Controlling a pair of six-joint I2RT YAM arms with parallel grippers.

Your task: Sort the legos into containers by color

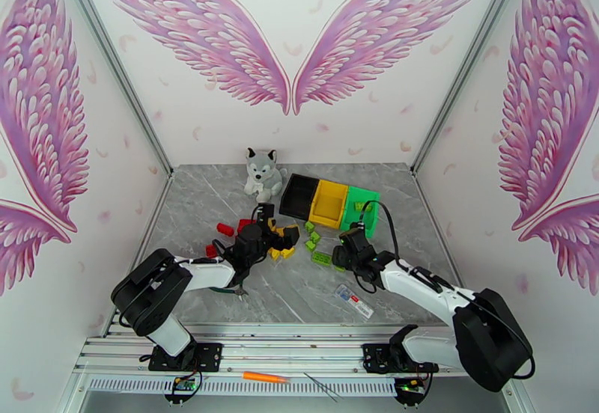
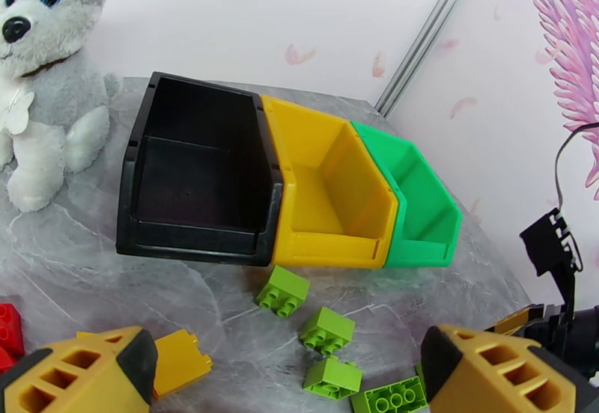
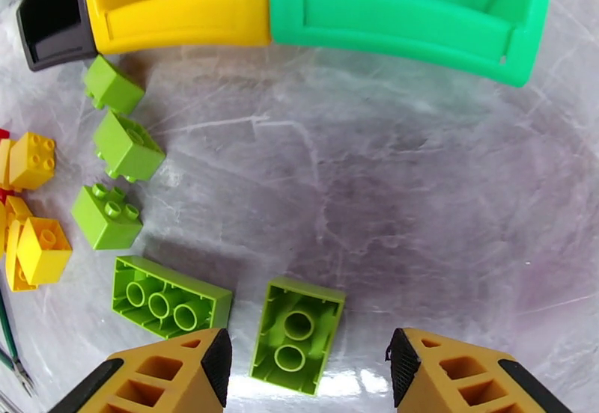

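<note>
Hanging low over the marbled table [image 3: 434,205], the right gripper [image 3: 308,358] had its jaws apart, with a light green brick [image 3: 297,336] lying between the fingertips and a sliver of table showing on either side of it. It was bracketed, not clamped. The brick lay hollow side up, and its long axis pointed away from the wrist toward the green bin [image 3: 404,18], which stood straight ahead across open table. To my eye the fingers would therefore close across the brick's short sides, which looked like the easier grip. A longer green brick [image 3: 171,306] sat just beside the left-hand finger [image 3: 213,362] and looked liable to be nudged.

The left gripper [image 2: 288,362] was spread wide and held nothing. It hovered nearer a yellow brick [image 2: 180,362], facing the black bin [image 2: 195,182] and the yellow bin [image 2: 329,197]. I judged the right arm plainly the nearer one for this green piece.
</note>
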